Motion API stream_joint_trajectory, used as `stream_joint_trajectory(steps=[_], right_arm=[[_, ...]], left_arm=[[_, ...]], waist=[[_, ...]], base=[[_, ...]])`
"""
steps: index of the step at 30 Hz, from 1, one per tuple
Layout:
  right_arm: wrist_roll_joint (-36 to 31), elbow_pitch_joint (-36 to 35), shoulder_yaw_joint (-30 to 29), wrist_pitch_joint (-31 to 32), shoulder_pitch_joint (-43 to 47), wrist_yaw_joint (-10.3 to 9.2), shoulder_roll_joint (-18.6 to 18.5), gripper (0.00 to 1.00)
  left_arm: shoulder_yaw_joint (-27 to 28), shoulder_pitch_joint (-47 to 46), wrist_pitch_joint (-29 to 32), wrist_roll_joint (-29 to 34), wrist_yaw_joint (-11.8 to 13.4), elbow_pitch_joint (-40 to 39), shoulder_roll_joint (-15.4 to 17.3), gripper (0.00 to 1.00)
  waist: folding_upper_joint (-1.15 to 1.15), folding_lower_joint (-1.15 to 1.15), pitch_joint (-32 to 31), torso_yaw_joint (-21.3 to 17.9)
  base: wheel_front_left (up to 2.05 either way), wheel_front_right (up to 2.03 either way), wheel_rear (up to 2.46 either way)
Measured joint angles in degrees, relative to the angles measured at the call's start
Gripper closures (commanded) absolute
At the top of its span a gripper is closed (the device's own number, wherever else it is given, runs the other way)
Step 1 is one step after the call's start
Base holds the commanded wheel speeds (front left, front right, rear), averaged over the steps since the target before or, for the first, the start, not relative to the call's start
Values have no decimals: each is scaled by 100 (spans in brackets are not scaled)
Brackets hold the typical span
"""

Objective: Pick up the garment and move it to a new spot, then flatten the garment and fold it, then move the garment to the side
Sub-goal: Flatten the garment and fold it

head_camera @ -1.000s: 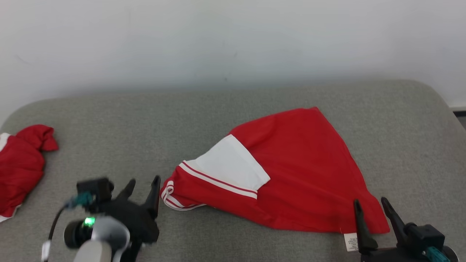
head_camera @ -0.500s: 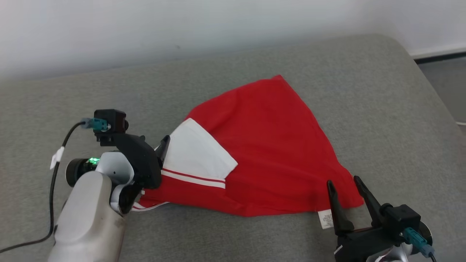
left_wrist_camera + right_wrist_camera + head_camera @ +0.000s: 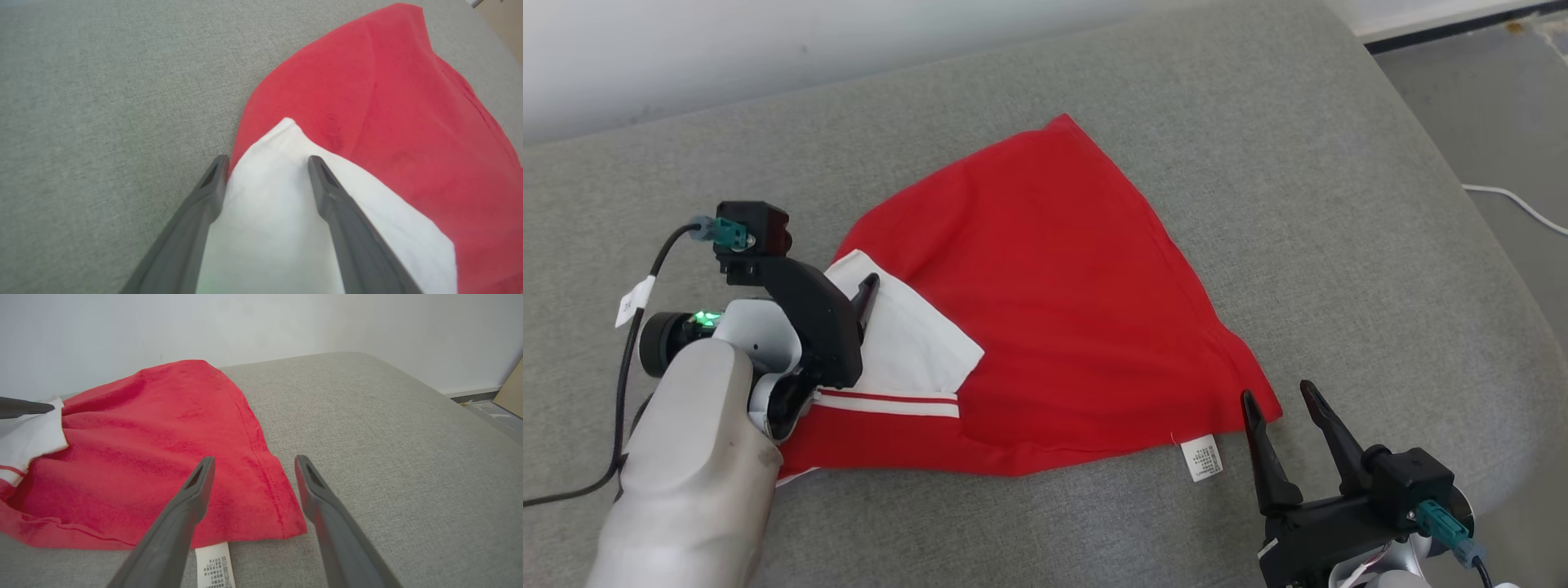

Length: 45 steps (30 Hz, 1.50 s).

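the red garment (image 3: 1045,302) lies on the grey upholstered surface (image 3: 1298,163), filling the middle of the head view. it spreads in a rough fan, with its point toward the upper centre and its wide hem along the bottom. a white panel (image 3: 907,343) with red and white striped trim is turned over on its left side, and a care label (image 3: 1202,457) sticks out from the lower right hem. a white cable (image 3: 1515,208) runs on the floor at the upper right edge.

the left gripper (image 3: 267,159) is parted wide at the panel's upper corner. in the left wrist view one finger lies along the panel's left edge where it meets the grey surface, and the other lies over the white cloth. it has not pinched anything. the right gripper (image 3: 1276,392) is also spread wide at the lower right. its tips are at the garment's lower right corner, near the label, and nothing is gripped between them.

i judge the task to be at an early stage. the cloth is laid out but not truly flat, since the panel is doubled over and soft creases show along the lower hem. i cannot tell from these views whether this is already its new spot. both grippers seem set to take opposite ends. smoothing, folding and moving the garment aside all remain.
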Motion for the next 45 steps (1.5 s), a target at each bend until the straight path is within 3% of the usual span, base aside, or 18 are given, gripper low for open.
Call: stream_joint_trajectory(steps=[13,33,34,35,36,37,45], right_arm=[[22,110,-69,-52,-29,0,-2,0],[43,92,-44,-43,-15,0,-18,0],[54,90,-43,-43,-15,0,-18,0],[64,88,-42,-43,-15,0,-16,0],[71,86,-42,-43,-15,0,-16,0],[75,86,-48,-44,-15,0,-15,0],[75,138,-166,-49,4,0,2,0]], left_arm=[[-514,-202,-87,132,-18,218,-102,0],[-889,136,64,181,57,-523,-80,0],[-893,137,55,196,59,-544,-51,20],[-896,137,52,198,69,-560,-27,20],[-896,140,9,207,92,-576,-10,66],[-896,141,1,211,108,-595,7,100],[-896,224,-207,181,110,-666,87,100]], waist=[[0,-1,77,-22],[-1,-1,-27,102],[-1,-1,-20,93],[-1,-1,-10,85],[-1,-1,-1,79],[0,-1,8,75],[0,-1,-28,160]], base=[[0,0,0],[0,0,0],[0,0,0],[0,0,0],[0,0,0],[0,0,0],[0,0,0]])
